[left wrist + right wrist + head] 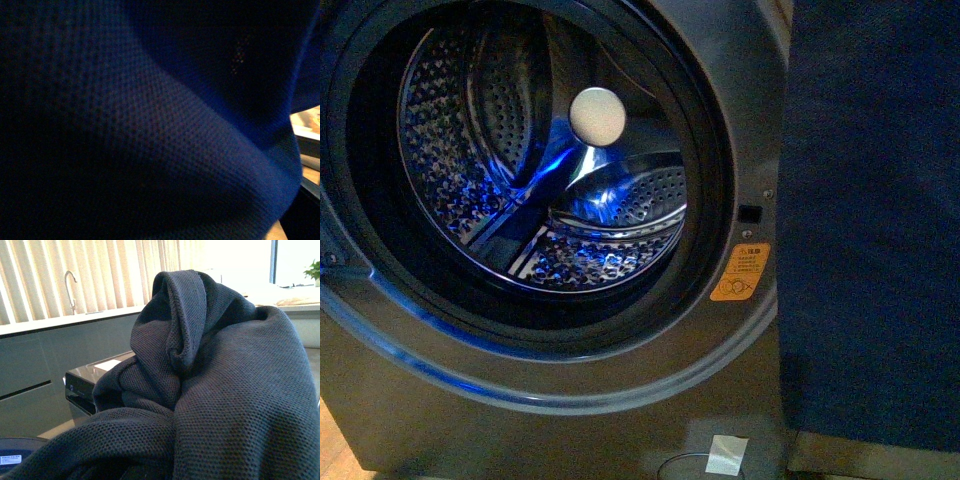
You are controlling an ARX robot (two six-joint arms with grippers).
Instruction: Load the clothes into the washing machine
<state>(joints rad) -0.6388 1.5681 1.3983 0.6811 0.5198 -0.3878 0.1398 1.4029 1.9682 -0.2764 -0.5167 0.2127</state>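
Observation:
The washing machine [740, 120] is a dark grey front-loader that fills the front view, its round porthole open on a shiny perforated drum [530, 170] lit blue. An orange warning sticker [740, 272] and a small white tag [726, 454] sit on its front. The clothes [870, 220], dark navy mesh fabric, hang flat at the right in front of the machine. The same fabric covers the left wrist view [150, 130] and bunches in folds over the right wrist view [215, 385]. Both grippers are shut on the clothes and hidden under the fabric.
In the right wrist view a grey counter with a tap [70, 285] runs before pale vertical blinds, and a dark grey appliance [85, 385] stands below. A strip of wooden floor [335, 445] shows at the machine's lower left.

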